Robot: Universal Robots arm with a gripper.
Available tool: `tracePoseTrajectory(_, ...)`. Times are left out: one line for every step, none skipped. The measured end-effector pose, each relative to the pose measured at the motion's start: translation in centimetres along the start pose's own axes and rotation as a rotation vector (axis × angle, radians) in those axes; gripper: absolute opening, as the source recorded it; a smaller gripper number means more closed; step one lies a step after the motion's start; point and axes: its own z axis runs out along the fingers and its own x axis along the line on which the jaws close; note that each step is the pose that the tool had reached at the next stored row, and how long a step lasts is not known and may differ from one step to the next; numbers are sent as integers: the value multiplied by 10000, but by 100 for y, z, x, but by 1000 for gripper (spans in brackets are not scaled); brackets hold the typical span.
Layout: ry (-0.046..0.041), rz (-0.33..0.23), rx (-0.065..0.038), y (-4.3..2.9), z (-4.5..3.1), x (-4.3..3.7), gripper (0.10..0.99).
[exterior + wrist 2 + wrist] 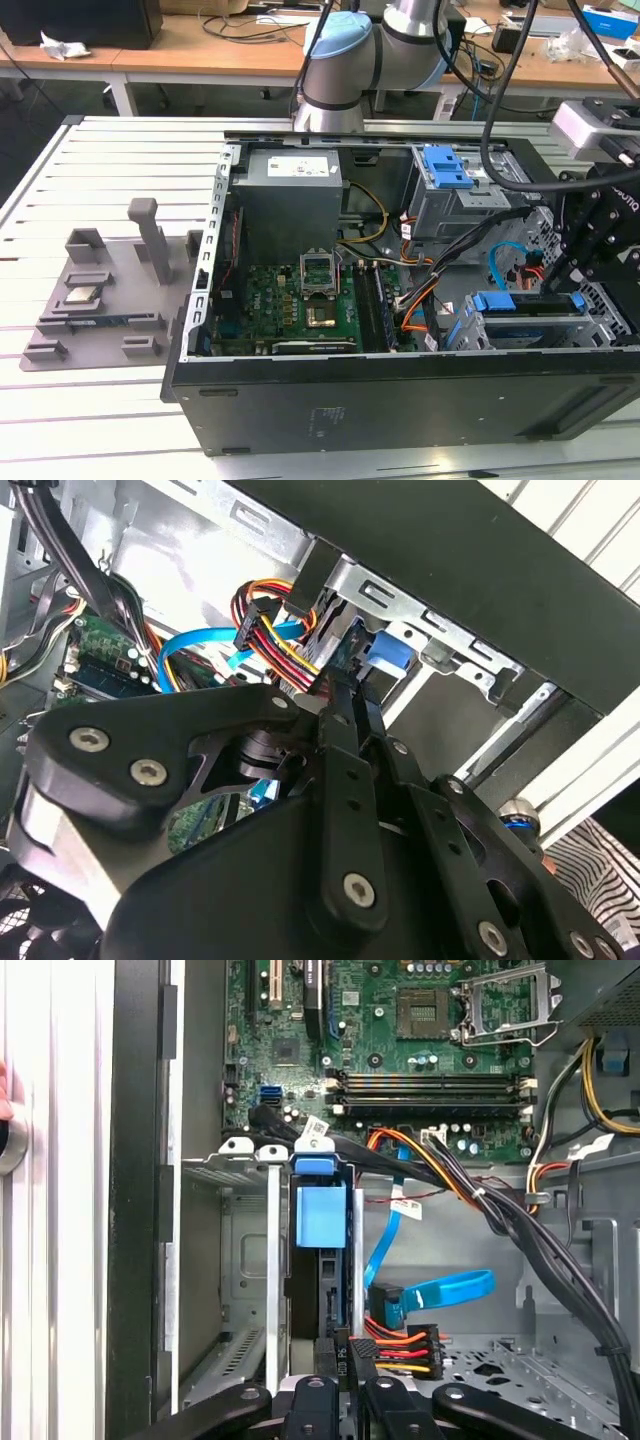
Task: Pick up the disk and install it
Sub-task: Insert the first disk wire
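Note:
The disk (522,306) sits on edge in the lower drive bay at the case's front corner, on the exterior view's right, its blue bracket uppermost. In the first wrist view the disk (320,1222) stands in the grey cage slot, showing a blue tab and a dark edge. My gripper (588,268) is at the disk's top edge, between its blue end tabs, above the bay. In both wrist views the black fingers (340,730) lie close together, and I see nothing between them. The gripper (340,1392) points along the slot, close to the red, yellow and black power plug (398,1344).
The open black computer case (400,400) lies on a slatted white table. Inside it are the green motherboard (300,300), a power supply (290,200), a grey drive cage with a blue latch (445,170) and loose cables (450,270). A grey fixture plate (100,290) holds a small chip (82,294).

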Motion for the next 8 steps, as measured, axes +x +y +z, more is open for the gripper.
tracePoseTrajectory(-1, 0, 0, -1, 6, 2, 169)
tracePoseTrajectory(-4, -1, 0, -2, 14, 4, 169)
tracePoseTrajectory(-5, -1, -1, -3, 23, 4, 169)
tracePoseTrajectory(-3, -1, 0, -3, 29, 5, 169)
tracePoseTrajectory(1, -1, 0, -4, 36, 4, 169)
tracePoseTrajectory(2, -1, 1, -4, 40, 4, 169)
tracePoseTrajectory(-2, -1, 1, -5, 47, 3, 169)
tracePoseTrajectory(-3, -1, -1, -7, 52, 4, 169)
